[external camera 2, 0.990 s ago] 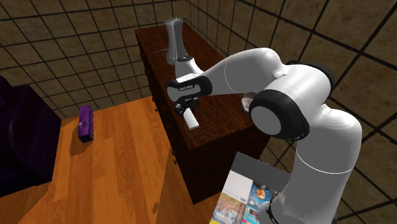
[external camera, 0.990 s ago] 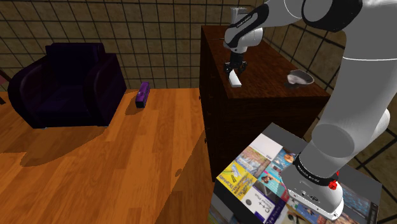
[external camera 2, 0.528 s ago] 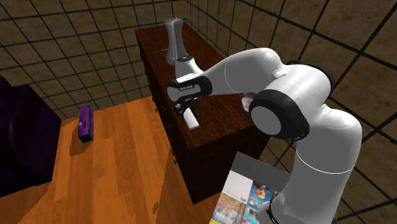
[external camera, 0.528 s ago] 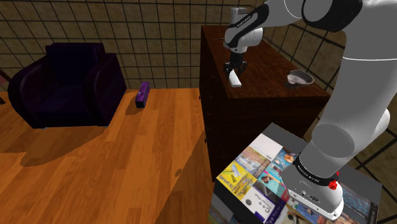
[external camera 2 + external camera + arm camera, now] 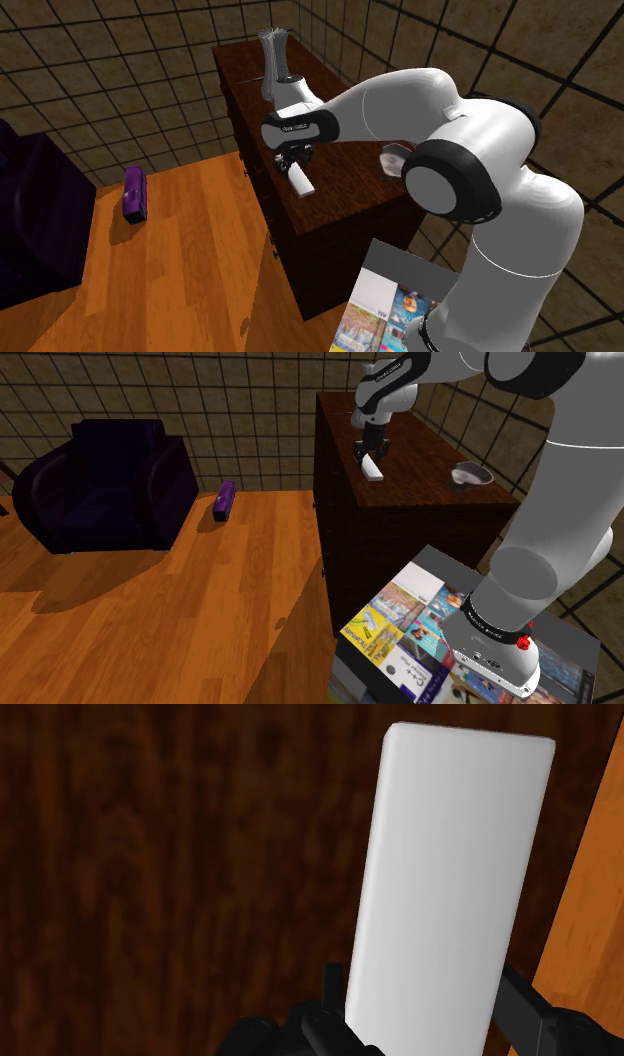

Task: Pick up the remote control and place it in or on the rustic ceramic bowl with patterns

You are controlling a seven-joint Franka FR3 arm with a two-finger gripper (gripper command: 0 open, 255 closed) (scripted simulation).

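Note:
A plain white, slab-shaped remote control [image 5: 373, 467] hangs a little above the dark wooden dresser [image 5: 420, 487], near the edge that faces the armchair. My gripper [image 5: 369, 454] is shut on its upper end; the remote [image 5: 302, 182] tilts down from the gripper [image 5: 296, 170]. In the wrist view the remote [image 5: 450, 874] runs away from the gripper [image 5: 425, 1004], clasped between the two black fingers [image 5: 331, 994]. The small grey bowl [image 5: 470, 475] stands on the dresser, to the remote's right in the shoulder view; part of the bowl [image 5: 393, 157] shows behind the arm.
A tall grey vase [image 5: 275, 65] stands at the dresser's far end. On the wooden floor lie a purple object [image 5: 224, 499] and a dark armchair [image 5: 100, 482]. The stand's top [image 5: 410, 632] is covered with magazines.
The arm has risen and carried the remote up off the dresser top. The fingers have closed a little more on it.

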